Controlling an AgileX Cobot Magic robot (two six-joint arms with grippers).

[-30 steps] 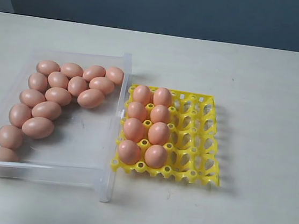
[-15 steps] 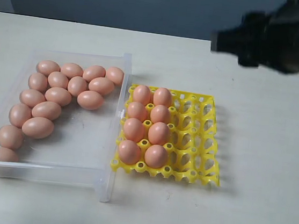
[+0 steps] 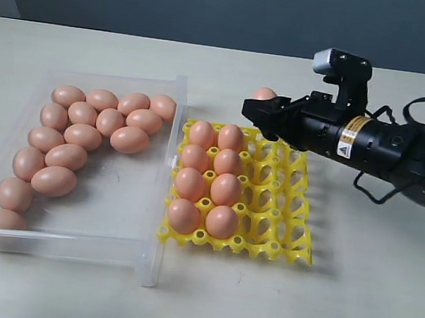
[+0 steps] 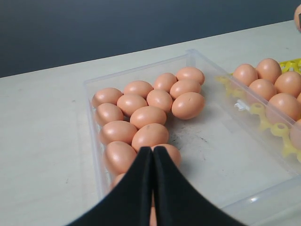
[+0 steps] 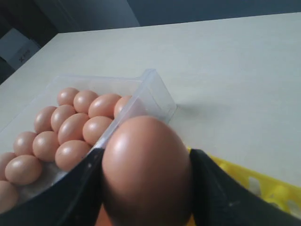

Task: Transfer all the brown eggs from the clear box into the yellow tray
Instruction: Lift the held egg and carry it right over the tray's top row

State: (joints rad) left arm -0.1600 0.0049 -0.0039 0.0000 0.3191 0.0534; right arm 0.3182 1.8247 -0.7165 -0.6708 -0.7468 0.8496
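Several brown eggs lie in an L-shaped cluster in the clear box on the left. The yellow tray sits against the box's right wall, and eggs fill its two left columns. My right gripper reaches in from the right, shut on one brown egg held above the tray's far edge. That egg fills the right wrist view between the black fingers. My left gripper is shut on nothing, held short of the box's near side. It is out of the exterior view.
Box and tray rest on a pale tabletop that ends at a dark back wall. The right arm's black body and cables hang over the table to the right of the tray.
The right arm has come into the exterior view from the upper right. It has moved left and down with the egg to the tray's far edge. The eggs in box and tray have not moved.
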